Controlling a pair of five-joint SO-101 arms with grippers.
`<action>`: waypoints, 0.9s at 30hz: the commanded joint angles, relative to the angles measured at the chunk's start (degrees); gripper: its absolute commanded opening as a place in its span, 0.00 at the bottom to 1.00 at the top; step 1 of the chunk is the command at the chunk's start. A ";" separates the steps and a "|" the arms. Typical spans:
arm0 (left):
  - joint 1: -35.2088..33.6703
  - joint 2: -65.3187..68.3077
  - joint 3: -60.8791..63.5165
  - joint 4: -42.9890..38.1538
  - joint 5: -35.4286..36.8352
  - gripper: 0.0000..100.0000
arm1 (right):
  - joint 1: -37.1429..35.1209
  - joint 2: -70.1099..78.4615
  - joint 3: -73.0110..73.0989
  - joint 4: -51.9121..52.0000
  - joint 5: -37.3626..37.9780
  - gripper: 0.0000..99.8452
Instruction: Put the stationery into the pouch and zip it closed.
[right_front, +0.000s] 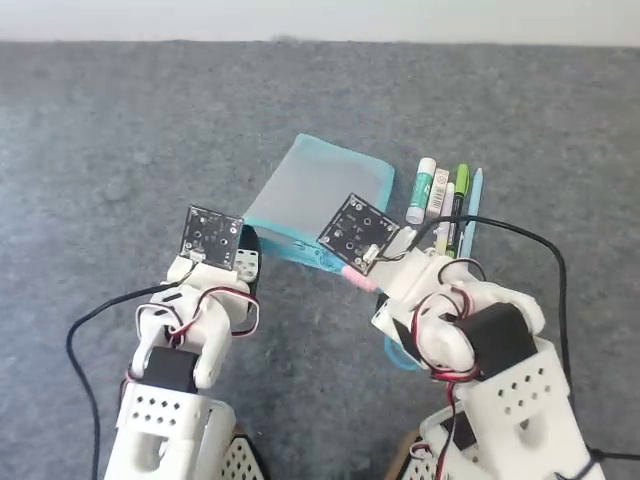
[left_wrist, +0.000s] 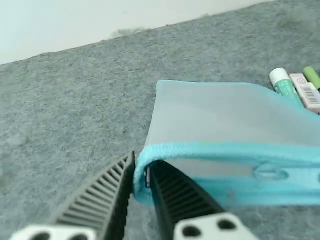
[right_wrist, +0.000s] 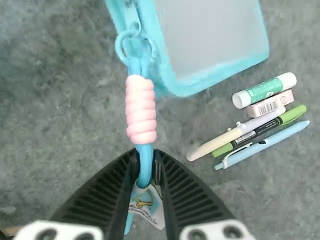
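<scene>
Our left claw (left_wrist: 141, 167) pinches the pouch (left_wrist: 220, 115) at a corner of its zip edge. We see our right claw (right_wrist: 145, 159) clamped on the zip cord (right_wrist: 144, 149), close to its pink coil (right_wrist: 141, 109). Beside the pouch, pens (right_wrist: 250, 135) lie on the mat (right_front: 120, 130).

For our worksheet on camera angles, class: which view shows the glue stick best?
The right wrist view: the glue stick lies whole and close up, next to the pens. The high view also shows the whole glue stick, but from farther off. The left wrist view catches just one end of it.
</scene>
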 joint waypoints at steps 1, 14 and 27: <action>-1.93 -0.62 -0.31 0.26 1.41 0.01 | 1.19 -1.80 -0.62 1.45 0.70 0.01; -6.33 -0.62 -0.48 0.26 3.52 0.01 | 6.73 -1.89 -0.70 2.07 3.08 0.01; -6.15 -0.62 -0.48 0.09 3.52 0.01 | -28.79 -2.07 -1.67 4.88 -2.11 0.44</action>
